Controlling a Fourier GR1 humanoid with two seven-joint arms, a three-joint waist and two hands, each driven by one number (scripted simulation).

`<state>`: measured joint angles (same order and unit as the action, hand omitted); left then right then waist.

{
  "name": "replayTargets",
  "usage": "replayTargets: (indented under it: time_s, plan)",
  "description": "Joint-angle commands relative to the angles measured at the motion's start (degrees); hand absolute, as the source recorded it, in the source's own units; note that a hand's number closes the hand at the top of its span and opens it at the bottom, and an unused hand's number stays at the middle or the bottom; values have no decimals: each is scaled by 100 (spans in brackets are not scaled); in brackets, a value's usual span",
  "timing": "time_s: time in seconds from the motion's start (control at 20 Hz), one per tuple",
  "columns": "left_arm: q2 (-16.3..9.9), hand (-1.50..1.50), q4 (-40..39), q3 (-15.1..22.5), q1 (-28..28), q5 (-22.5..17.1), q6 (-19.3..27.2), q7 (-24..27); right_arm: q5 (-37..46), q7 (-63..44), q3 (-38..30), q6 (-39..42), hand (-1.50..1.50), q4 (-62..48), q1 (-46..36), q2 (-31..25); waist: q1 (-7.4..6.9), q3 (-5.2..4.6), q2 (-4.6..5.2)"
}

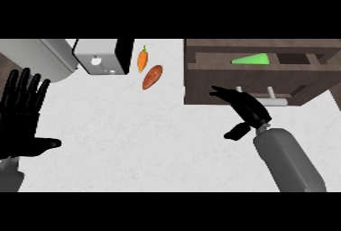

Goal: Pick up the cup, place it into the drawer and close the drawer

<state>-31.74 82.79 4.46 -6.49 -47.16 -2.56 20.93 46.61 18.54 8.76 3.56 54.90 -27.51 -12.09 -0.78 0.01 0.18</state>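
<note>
Right hand [241, 106], fingers straight and holding nothing, meets the drawer [256, 74] front near its handle; the green cup [251, 59] lies inside, so pushing it closed seems next.

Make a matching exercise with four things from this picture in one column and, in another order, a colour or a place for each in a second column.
Things:
1. cup
2. carrot
3. left hand
4. right hand

Descriptions:
A. orange, lying on the white counter
B. green, inside the open drawer
C. open and resting at the left edge of the view
D. in front of the drawer, near its handle

Pairs: 1-B, 2-A, 3-C, 4-D
</note>
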Motion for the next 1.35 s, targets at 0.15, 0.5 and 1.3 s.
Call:
replayTargets:
  time_s: [0.15, 0.5, 1.3]
  plan:
    - [-48, -150, -30, -418, 111, -135, -539, -178, -135, 1021, -681, -343, -150, -2286, -1229, -26, -62, 5, 23]
    - [208, -150, 103, -294, 188, 83, -431, -118, -137, 1246, -1093, -162, -150, -3826, -2454, -389, -228, 11, 85]
    - [507, -150, -187, -59, 10, 586, -471, 129, -133, 1614, -1297, -39, -150, -4605, -3025, -930, -448, 22, 200]
